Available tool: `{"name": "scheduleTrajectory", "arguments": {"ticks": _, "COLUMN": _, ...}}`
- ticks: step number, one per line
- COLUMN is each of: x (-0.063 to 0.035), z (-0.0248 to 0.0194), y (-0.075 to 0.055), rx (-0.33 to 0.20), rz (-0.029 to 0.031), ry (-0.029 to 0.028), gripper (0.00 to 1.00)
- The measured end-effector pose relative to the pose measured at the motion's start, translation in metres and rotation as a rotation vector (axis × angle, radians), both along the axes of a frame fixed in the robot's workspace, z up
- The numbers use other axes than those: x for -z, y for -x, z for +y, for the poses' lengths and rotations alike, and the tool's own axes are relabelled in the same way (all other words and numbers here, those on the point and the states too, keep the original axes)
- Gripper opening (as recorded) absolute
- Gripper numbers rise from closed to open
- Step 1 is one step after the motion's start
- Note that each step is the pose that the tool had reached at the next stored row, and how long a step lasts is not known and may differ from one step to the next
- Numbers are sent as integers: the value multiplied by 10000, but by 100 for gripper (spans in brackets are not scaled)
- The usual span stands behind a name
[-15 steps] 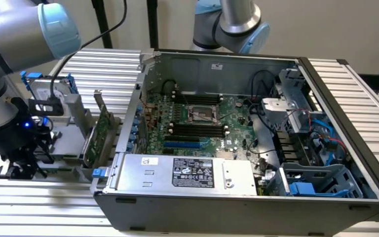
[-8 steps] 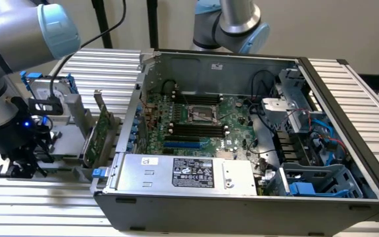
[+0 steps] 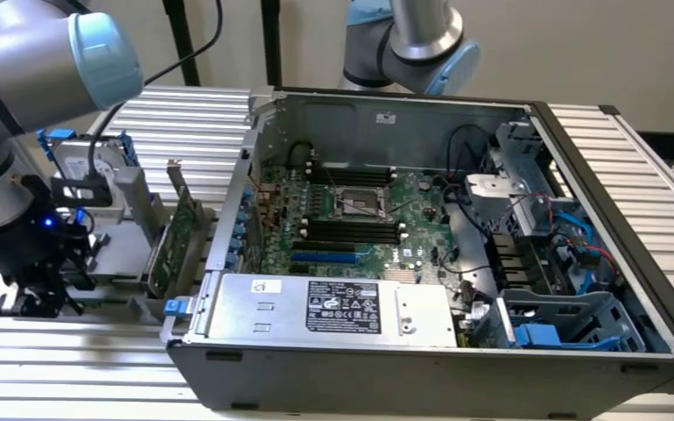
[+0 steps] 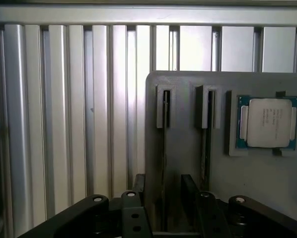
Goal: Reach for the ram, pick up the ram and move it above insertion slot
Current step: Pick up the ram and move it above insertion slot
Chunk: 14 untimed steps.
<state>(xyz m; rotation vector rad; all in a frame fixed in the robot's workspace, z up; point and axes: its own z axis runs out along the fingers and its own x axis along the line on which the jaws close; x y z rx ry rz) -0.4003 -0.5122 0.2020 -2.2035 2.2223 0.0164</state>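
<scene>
Ribbed aluminium table slats (image 3: pixel 80 351) are seen under an open grey computer case (image 3: pixel 431 368) — at the exterior view's lower left the black gripper (image 3: pixel 39 294) is held partly open. The thin ram stick (image 4: pixel 164 148), edge-on in a grey slotted holder (image 4: pixel 183 124), is flanked by its fingers (image 4: pixel 190 188).

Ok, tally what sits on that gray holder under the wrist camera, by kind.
Narrow slots: 2
Processor chip: 1
Total: 3
</scene>
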Motion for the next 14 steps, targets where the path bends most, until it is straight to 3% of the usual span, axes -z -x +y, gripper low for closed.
{"name": "scheduleTrajectory", "arguments": {"ticks": 6, "x": 36, "z": 1, "y": 0, "rx": -17, "rz": 63, "ry": -20, "gripper": 40}}
{"name": "scheduleTrajectory", "arguments": {"ticks": 7, "x": 40, "z": 1, "y": 0, "rx": -19, "rz": 67, "ry": -23, "gripper": 33}}
{"name": "scheduleTrajectory", "arguments": {"ticks": 12, "x": 55, "z": 2, "y": -1, "rx": -23, "rz": 86, "ry": -38, "gripper": 31}}
{"name": "scheduleTrajectory", "arguments": {"ticks": 13, "x": 57, "z": 4, "y": -1, "rx": -24, "rz": 88, "ry": -41, "gripper": 24}}
{"name": "scheduleTrajectory", "arguments": {"ticks": 14, "x": 58, "z": 5, "y": -1, "rx": -24, "rz": 91, "ry": -41, "gripper": 24}}
